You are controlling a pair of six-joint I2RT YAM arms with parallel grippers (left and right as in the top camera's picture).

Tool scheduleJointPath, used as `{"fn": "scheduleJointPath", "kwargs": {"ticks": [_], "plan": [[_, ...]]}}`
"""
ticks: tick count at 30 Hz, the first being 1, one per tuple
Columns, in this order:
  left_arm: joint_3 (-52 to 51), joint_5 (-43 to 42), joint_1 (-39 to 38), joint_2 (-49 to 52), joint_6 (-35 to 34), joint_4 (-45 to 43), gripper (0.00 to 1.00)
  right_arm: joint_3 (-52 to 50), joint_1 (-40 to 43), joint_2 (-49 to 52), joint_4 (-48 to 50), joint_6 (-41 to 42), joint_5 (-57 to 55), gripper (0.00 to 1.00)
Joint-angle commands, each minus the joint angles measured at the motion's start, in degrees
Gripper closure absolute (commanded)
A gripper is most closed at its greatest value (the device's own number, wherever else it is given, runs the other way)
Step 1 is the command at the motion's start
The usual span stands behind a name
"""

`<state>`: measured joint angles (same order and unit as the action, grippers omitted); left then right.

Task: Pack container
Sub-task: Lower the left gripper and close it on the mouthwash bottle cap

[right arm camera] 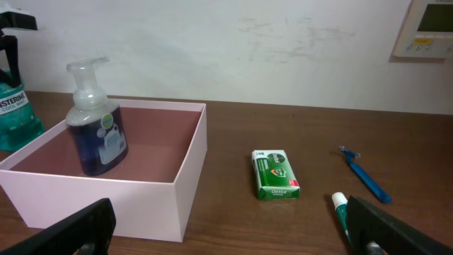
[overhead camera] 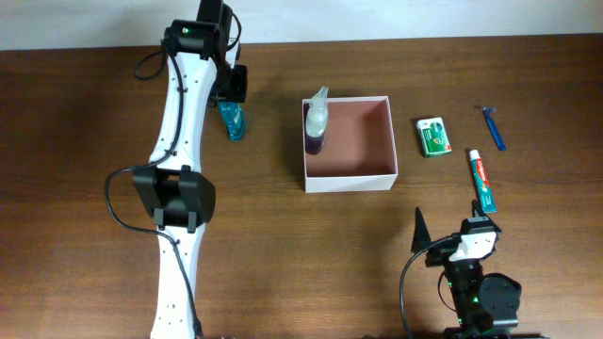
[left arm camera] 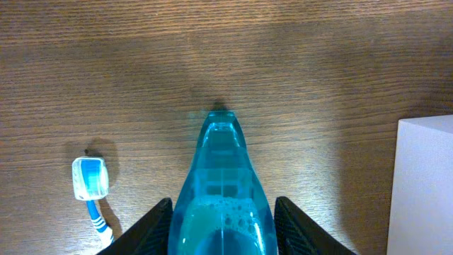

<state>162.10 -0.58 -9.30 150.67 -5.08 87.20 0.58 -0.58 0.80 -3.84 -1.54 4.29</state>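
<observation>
Seat your grip first.
Your left gripper (left arm camera: 223, 201) has its jaws closely flanking the mouthwash (left arm camera: 221, 159), contact unclear; squeeze evenly, then carry it right to the container (overhead camera: 349, 179). Right gripper (right arm camera: 237, 227) gapes, empty.

left arm (overhead camera: 179, 113): long white links, black joint housings, small green light (overhead camera: 186, 29) on the far joint | black cable (overhead camera: 110, 200) loops off the middle joint | left fingers (left arm camera: 145, 230): matte black wedges | right arm (overhead camera: 485, 292): rounded black body, white wrist block (overhead camera: 468, 247), thin black cable | right fingers (right arm camera: 71, 230): black, flat, tapering
</observation>
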Motion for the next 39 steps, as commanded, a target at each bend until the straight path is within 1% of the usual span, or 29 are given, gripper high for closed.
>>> {"fn": "scheduleJointPath", "kwargs": {"ticks": [1, 7, 9, 17, 20, 27, 31, 39], "plan": [[-0.1, 0.5, 0.2, 0.3, 0.9, -0.1, 0.59, -0.3, -0.5, -0.6, -0.3, 0.0, -0.5, 0.01], [0.0, 0.5, 0.2, 0.3, 0.9, 0.4, 0.62, -0.3, -0.5, -0.6, -0.3, 0.0, -0.5, 0.01], [0.2, 0.5, 0.2, 0.3, 0.9, 0.7, 0.67, -0.3, -0.5, -0.6, -0.3, 0.0, -0.5, 0.01], [4.2, 0.5, 0.2, -0.2, 0.8, 2.4, 0.67, -0.3, -0.5, -0.6, -0.3, 0.0, -0.5, 0.01], [4.9, 0.5, 0.1, -1.4, 0.8, 2.5, 0.69, -0.3, -0.5, -0.6, -0.3, 0.0, -0.5, 0.01], [5.0, 0.3, 0.1, -6.3, -1.6, 1.3, 0.70, -0.3, -0.5, -0.6, -0.3, 0.0, -0.5, 0.01], [5.0, 0.3, -0.4, -10.3, -1.7, -0.7, 0.73, -0.3, -0.5, -0.6, -0.3, 0.0, -0.5, 0.01], [5.1, 0.3, -5.2, -19.0, -4.7, -7.4, 0.73, -0.3, -0.5, -0.6, -0.3, 0.0, -0.5, 0.01]]}}
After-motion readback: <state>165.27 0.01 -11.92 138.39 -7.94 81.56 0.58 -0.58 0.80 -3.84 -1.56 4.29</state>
